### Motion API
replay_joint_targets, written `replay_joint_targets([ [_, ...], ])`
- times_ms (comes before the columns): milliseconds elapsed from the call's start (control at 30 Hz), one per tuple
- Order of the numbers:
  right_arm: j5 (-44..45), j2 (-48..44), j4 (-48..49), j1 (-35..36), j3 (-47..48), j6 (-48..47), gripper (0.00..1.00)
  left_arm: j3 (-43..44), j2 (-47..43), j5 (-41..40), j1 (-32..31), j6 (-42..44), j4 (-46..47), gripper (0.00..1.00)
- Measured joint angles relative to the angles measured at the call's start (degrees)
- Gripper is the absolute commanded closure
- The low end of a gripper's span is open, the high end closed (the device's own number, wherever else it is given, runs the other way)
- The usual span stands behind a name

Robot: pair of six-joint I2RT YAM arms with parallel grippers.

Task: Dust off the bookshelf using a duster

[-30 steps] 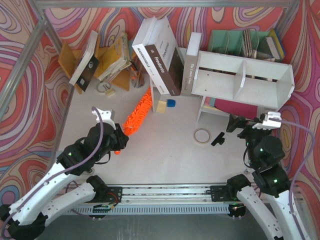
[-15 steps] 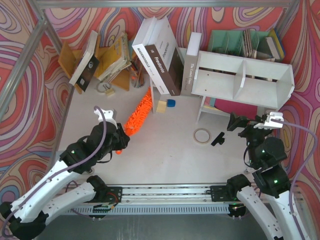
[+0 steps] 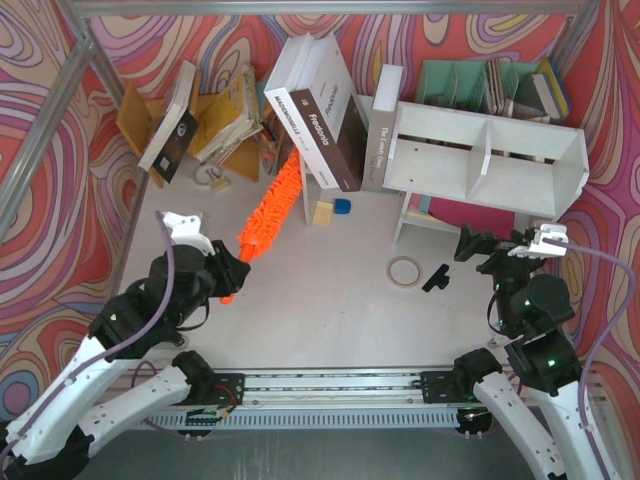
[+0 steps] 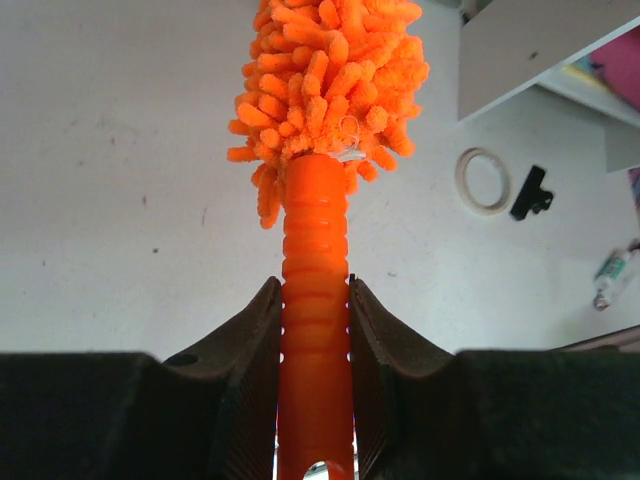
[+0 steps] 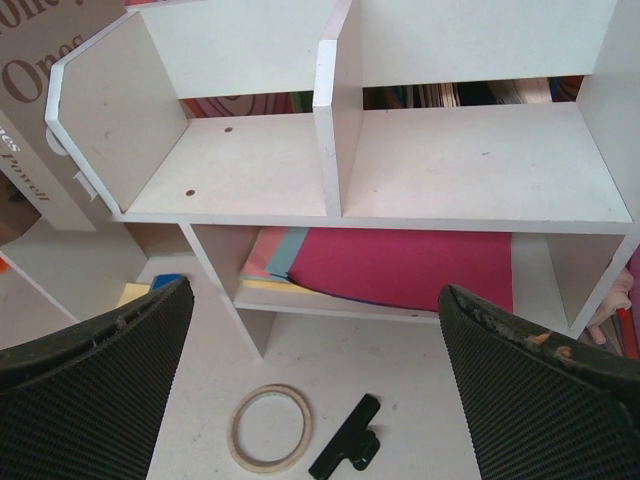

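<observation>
Left tool [image 4: 315, 290] is clamped tight on the ribbed orange handle of the duster [image 3: 272, 208], with the handle running straight out between the two black fingers [image 4: 250, 330]. The fluffy orange head points away from the arm, up and right across the desk [image 3: 330, 310], and its far end is just beside the leaning books [image 3: 315, 120]. Can't tell whether the head touches the desk.

The bookshelf [image 3: 480, 150] stands at the back right of the desk, well apart from the duster, with two open compartments split by a middle divider. Pink sheets [image 5: 410, 265] lie on its lower level. A mint-green organizer [image 3: 470, 85] stands behind it.

Right tool [image 3: 495, 250] is spread wide with nothing in it. It sits in front of the bookshelf, facing the compartments. A tape roll [image 3: 404, 270] and a black clip [image 3: 436, 277] lie on the desk near it.
</observation>
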Motion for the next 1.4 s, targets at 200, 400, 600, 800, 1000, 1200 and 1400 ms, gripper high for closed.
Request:
replay_joint_targets([
  [200, 0.0, 0.0, 0.0, 0.0, 0.0, 0.0, 0.01, -4.2, -2.0, -0.4, 0.0, -1.0, -4.2, 1.0],
  [400, 0.1, 0.0, 0.2, 0.0, 0.0, 0.0, 0.01, 4.7, -1.3, -3.8, 0.0, 1.5, -7.6, 1.0],
  [600, 0.2, 0.0, 0.2, 0.0, 0.0, 0.0, 0.01, 13.5, 0.0, -7.5, 0.0, 4.7, -7.9, 1.0],
  [800, 0.4, 0.0, 0.2, 0.0, 0.0, 0.0, 0.01, 17.5, 0.9, -8.2, -0.1, 6.9, -9.8, 1.0],
  [1000, 0.4, 0.0, 0.2, 0.0, 0.0, 0.0, 0.01, 22.3, -0.5, -9.0, -0.2, 8.7, -8.9, 1.0],
  [1200, 0.6, 0.0, 0.3, 0.0, 0.0, 0.0, 0.01, 27.5, -1.8, -7.8, -0.2, 9.7, -6.9, 1.0],
  [1400, 0.9, 0.0, 0.4, 0.0, -0.1, 0.0, 0.01, 28.2, -1.7, -3.1, -0.2, 9.2, -5.2, 1.0],
])
